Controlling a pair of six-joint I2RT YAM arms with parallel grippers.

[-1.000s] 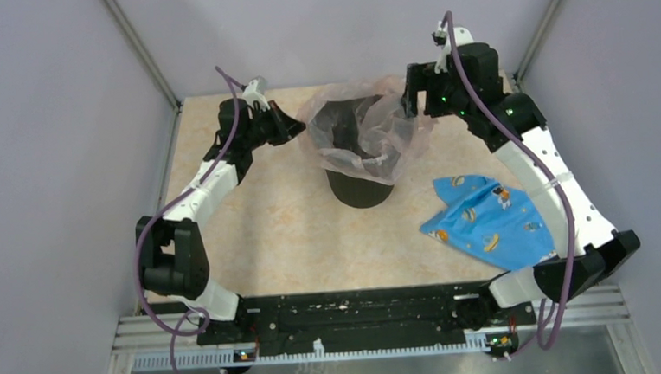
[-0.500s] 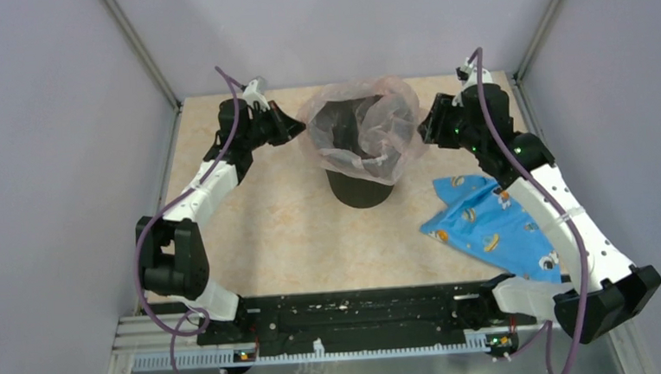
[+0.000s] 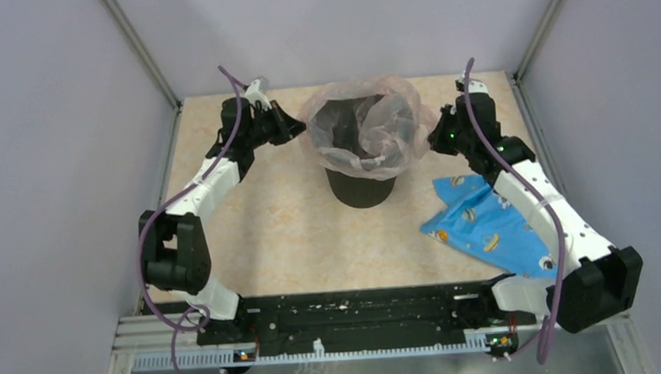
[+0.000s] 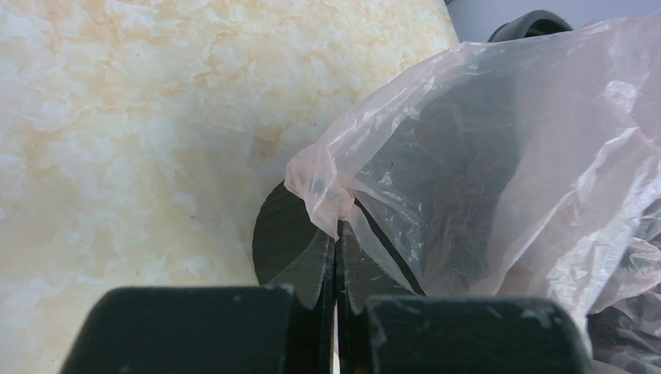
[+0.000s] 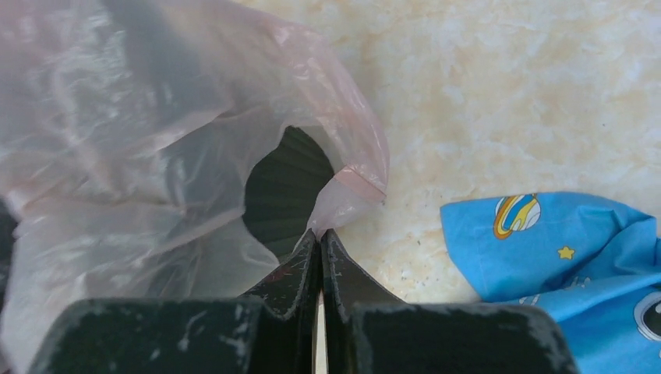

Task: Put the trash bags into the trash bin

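Top external view: your two arms reach to the far part of the table (image 3: 282, 229), with the left gripper (image 3: 296, 128) and the right gripper (image 3: 435, 137) on opposite sides of the trash bin (image 3: 360, 190).
Left side: your left gripper has its fingers pressed together, clamped on a bunched corner of the trash bag (image 3: 396, 118) right at the fingertips.
Bag from the left hand: the pale pink film starts at the tips and spreads ahead and off to the right of them, crinkled and see-through, and the bin's dark wall shows through it.
Bin from the left hand: its black body sits just beyond and below the fingertips, very close, partly behind the film.
Right side: your right gripper is closed as well, its fingers meeting on a folded edge of the same bag.
Bag from the right hand: the film rises from the tips and billows ahead and to the left; a dark patch of bin shows just past the pinch.
Bag on bin: it drapes over the rim, held out between your two hands, and its middle sags into the bin's mouth.
Blue cloth (image 3: 485, 225): it lies flat on the table to the right of the right hand, apart from the bag and bin.
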